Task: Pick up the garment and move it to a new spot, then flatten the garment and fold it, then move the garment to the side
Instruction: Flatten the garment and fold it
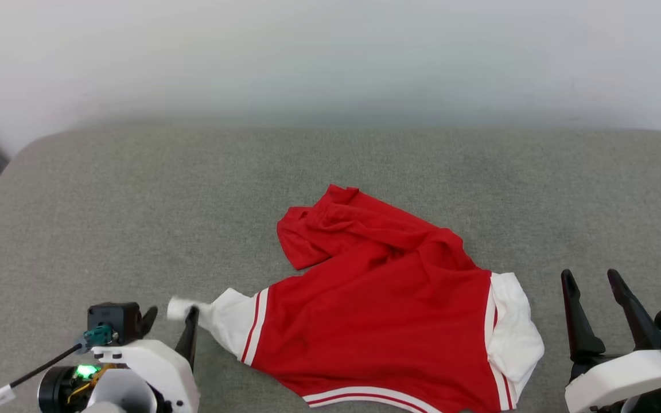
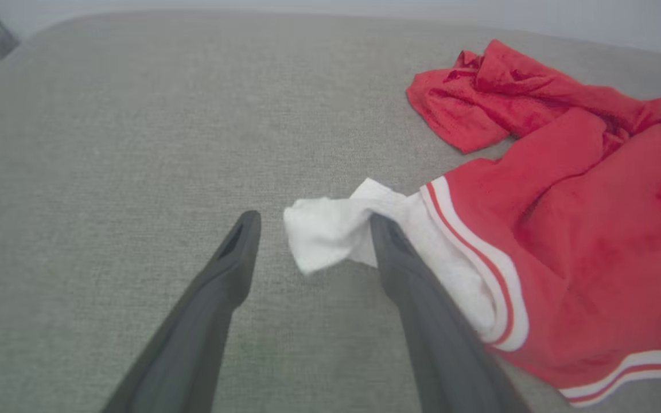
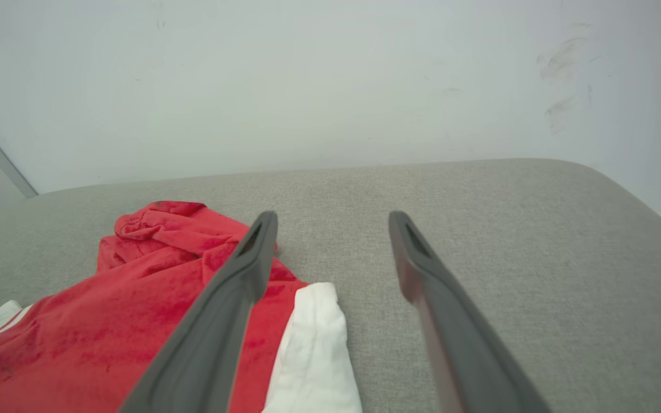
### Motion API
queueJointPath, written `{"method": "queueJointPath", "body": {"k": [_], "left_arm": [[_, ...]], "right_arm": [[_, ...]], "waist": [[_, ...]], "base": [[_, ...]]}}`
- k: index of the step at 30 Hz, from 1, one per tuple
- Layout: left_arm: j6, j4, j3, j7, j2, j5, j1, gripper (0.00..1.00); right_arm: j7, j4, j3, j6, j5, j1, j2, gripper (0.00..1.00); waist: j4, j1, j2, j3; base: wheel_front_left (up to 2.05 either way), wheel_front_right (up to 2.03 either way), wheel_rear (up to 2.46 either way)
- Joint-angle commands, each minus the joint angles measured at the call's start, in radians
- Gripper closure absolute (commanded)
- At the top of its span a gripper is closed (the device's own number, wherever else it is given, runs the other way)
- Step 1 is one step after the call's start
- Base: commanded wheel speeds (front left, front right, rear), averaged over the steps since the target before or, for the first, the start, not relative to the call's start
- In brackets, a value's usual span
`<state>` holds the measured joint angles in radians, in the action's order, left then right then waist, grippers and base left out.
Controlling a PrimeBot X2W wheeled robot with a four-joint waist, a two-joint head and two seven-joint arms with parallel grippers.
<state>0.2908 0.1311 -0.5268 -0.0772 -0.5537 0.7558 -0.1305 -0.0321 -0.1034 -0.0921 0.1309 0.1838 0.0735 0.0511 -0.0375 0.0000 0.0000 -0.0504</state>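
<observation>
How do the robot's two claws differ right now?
The left claw has the garment's white sleeve end between its fingers, against one of them; the right claw has nothing between its fingers. The left claw touches the garment; the right claw stands apart from it, over the grey cushion. Both are open.

A grey woven cushion point(image 1: 107, 201) with rounded corners sits against a pale wall point(image 1: 330, 51) bearing faint scuffs point(image 3: 560, 57).

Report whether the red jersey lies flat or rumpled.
Rumpled. The jersey is spread only near its striped hem; its far part is bunched in folds, and one white sleeve is twisted.
</observation>
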Motion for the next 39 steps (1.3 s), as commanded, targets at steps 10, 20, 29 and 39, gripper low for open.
{"method": "queueJointPath", "body": {"k": [10, 20, 29, 39], "left_arm": [[0.018, -0.073, 0.027, 0.255, 0.062, -0.083, -0.018, 0.00], [0.024, -0.106, 0.026, 0.316, 0.103, -0.107, -0.005, 0.00], [0.009, -0.114, 0.025, 0.329, 0.122, -0.129, -0.053, 0.00], [-0.019, -0.075, 0.034, 0.338, 0.154, -0.146, -0.105, 0.00]], "right_arm": [[-0.042, -0.023, -0.006, 0.000, -0.009, 0.046, -0.001, 0.00], [-0.297, 0.054, -0.058, 0.000, 0.030, 0.096, 0.010, 0.00], [-0.602, 0.070, -0.046, 0.000, 0.147, 0.065, 0.118, 0.00], [-0.701, 0.186, 0.034, 0.000, 0.206, -0.028, 0.158, 0.00]], "waist": [[0.008, 0.0000, 0.0000, 0.067], [-0.002, 0.0000, 0.0000, 0.064], [-0.061, 0.0000, 0.0000, -0.031], [-0.116, 0.0000, 0.0000, -0.125]], "base": [[0.00, 0.00, 0.00], [0.00, 0.00, 0.00], [0.00, 0.00, 0.00], [0.00, 0.00, 0.00]]}}
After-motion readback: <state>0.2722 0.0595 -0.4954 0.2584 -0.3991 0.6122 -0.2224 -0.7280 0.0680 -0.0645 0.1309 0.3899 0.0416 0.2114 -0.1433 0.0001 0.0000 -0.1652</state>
